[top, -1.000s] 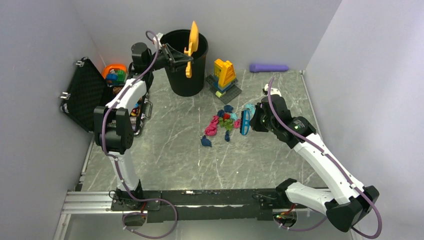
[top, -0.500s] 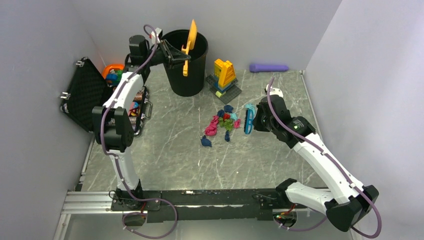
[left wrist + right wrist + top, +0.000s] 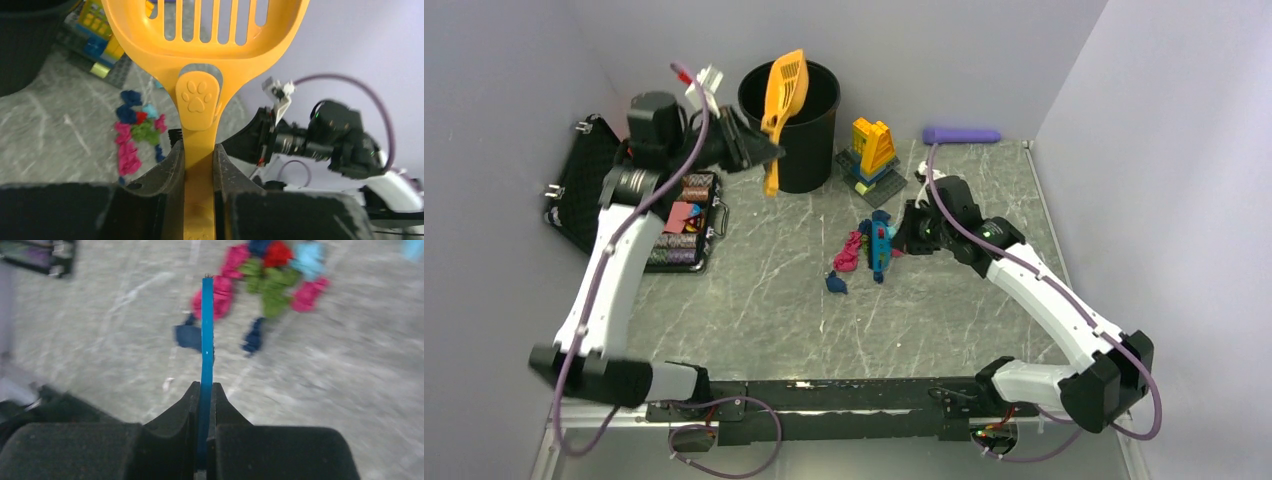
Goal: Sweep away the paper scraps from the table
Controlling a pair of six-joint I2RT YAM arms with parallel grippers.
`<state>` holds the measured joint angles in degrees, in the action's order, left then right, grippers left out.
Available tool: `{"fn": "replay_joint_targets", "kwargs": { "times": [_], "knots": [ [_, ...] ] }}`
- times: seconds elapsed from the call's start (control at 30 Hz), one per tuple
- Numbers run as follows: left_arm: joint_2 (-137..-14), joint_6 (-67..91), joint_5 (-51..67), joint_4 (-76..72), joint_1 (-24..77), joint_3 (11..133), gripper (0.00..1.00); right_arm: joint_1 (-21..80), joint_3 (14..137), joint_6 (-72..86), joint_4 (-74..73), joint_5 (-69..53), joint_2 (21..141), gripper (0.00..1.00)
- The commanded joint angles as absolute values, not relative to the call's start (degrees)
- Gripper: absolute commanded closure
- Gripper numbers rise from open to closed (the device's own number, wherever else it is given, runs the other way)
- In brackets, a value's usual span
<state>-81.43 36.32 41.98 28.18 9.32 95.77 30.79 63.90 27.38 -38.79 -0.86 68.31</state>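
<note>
Left gripper (image 3: 199, 151) grips the orange scoop (image 3: 783, 88), blade at the bin (image 3: 807, 165) rim. Right gripper (image 3: 204, 388) grips the blue brush (image 3: 882, 240), its length running near-to-far at the paper scraps (image 3: 851, 253).

Blue brush (image 3: 206, 330) in tool (image 3: 204, 389), scraps (image 3: 270, 287) beyond

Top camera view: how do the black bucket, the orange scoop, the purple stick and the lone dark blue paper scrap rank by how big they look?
1. black bucket
2. orange scoop, raised nearer the camera, so it may look bigger than it is
3. purple stick
4. dark blue paper scrap
</note>
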Motion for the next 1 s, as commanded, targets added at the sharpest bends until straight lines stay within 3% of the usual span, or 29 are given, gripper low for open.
{"fn": "replay_joint_targets", "kwargs": {
  "times": [0.0,0.2,0.43,0.7,0.97],
  "knots": [
    [-68.5,25.0,25.1,38.9,11.7,85.2,1.00,31.3,63.9,29.3,-23.4,-20.8,72.2,1.00],
    [-54.2,22.6,12.2,43.2,11.8,67.0,1.00,36.4,70.3,32.0,-22.1,-23.6,86.0,1.00],
    [-50.2,21.8,7.2,46.9,11.8,58.7,1.00,37.3,76.0,37.3,-29.0,-16.6,99.9,1.00],
    [-53.9,21.7,4.4,44.9,14.3,54.4,1.00,33.3,77.5,41.1,-40.9,-1.2,98.8,1.00],
    [-60.7,24.0,-3.9,44.7,26.9,55.3,1.00,29.3,76.1,36.3,-39.6,-5.6,90.7,1.00]
  ]
}}
